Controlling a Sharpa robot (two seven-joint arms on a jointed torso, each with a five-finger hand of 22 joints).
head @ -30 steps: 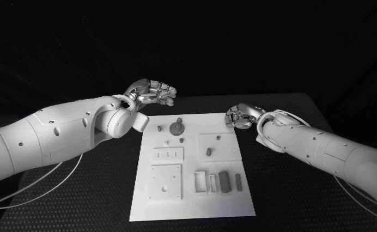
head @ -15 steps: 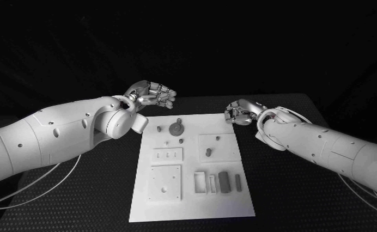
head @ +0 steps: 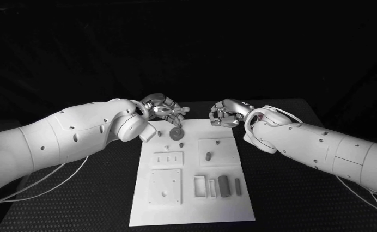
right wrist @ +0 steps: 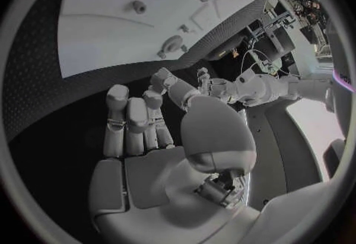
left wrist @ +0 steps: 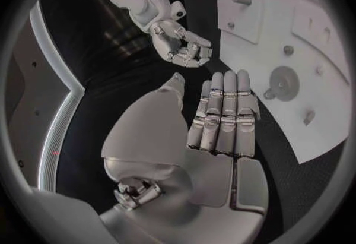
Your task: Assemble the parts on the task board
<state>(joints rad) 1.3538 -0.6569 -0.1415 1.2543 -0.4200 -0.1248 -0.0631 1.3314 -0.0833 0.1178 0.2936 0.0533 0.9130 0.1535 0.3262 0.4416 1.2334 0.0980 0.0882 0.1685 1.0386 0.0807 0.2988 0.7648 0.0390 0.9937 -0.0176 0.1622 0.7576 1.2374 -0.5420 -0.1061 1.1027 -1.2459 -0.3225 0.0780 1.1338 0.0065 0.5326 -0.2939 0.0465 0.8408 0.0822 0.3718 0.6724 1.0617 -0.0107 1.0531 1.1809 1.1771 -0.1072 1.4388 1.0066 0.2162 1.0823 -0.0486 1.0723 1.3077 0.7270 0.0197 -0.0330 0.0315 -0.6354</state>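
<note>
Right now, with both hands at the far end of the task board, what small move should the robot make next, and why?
Probably lower the left hand onto the round part just below it. Both hands hold nothing, the right hand hovers over the task board at its far corner, and the round part lies nearest the left hand's fingers.

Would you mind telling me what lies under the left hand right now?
The left hand hovers over the task board's far edge, just above the round disc part. Board beneath its fingers is covered.
</note>
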